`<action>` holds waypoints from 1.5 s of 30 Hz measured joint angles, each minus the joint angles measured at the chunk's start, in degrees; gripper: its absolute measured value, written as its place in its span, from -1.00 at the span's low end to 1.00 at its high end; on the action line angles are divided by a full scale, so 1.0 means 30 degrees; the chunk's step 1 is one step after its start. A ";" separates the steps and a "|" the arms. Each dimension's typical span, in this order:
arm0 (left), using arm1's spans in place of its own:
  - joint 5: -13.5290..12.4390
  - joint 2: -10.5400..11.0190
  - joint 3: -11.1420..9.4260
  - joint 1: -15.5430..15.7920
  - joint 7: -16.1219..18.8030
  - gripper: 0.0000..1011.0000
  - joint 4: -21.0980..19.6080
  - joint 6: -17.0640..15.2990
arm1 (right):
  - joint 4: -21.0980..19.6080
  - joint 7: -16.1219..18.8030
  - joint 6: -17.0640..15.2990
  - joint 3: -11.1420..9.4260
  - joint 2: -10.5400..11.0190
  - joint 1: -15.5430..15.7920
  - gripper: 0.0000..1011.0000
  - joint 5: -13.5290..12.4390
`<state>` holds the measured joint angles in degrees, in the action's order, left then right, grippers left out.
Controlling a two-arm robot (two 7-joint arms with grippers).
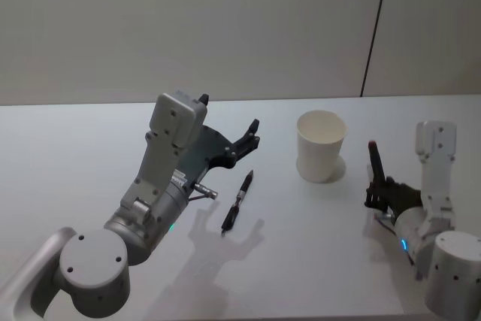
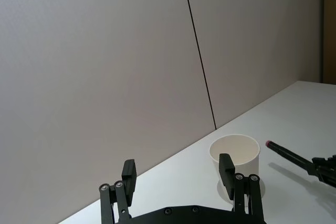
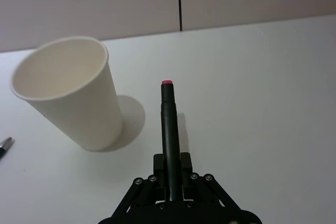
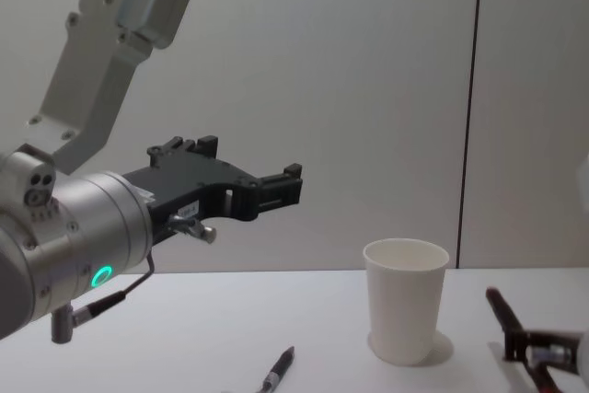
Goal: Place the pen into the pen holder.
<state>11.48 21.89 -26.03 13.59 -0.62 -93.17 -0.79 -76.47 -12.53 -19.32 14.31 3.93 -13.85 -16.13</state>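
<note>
The pen holder, a plain white paper cup, stands upright on the white table, and it also shows in the chest view. To its right, my right gripper is low over the table, shut on a black pen with a red tip that points up and toward the cup. A second black pen with a silver end lies flat on the table left of the cup. My left gripper hangs open and empty above the table, just behind that lying pen.
A grey wall with a dark vertical seam rises behind the table's far edge. Bare tabletop stretches to the left and in front of the cup.
</note>
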 joint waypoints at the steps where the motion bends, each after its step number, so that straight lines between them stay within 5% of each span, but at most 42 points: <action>1: 0.0000 0.0000 0.0000 -0.0001 0.0000 0.98 -0.0001 0.0000 | -0.0084 0.0052 0.0157 -0.0005 0.0019 0.0034 -0.67 0.0046; 30: 0.0000 0.0000 0.0000 0.0000 0.0000 0.98 0.0000 0.0000 | -0.2218 0.3083 0.6783 -0.0278 0.0578 0.0690 -0.67 0.1351; 37: 0.0000 0.0000 0.0000 0.0000 0.0000 0.98 -0.0001 0.0000 | -0.1424 0.4354 0.8878 -0.0343 0.0485 0.0009 -0.67 0.1749; 45: 0.0000 -0.0001 0.0000 0.0000 -0.0001 0.98 0.0000 0.0000 | 0.1261 0.5983 1.1522 -0.0397 0.0048 -0.1805 -0.67 0.2399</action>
<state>11.48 21.89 -26.02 13.59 -0.63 -93.17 -0.79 -72.68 5.42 15.24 13.12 4.08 -19.26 -8.93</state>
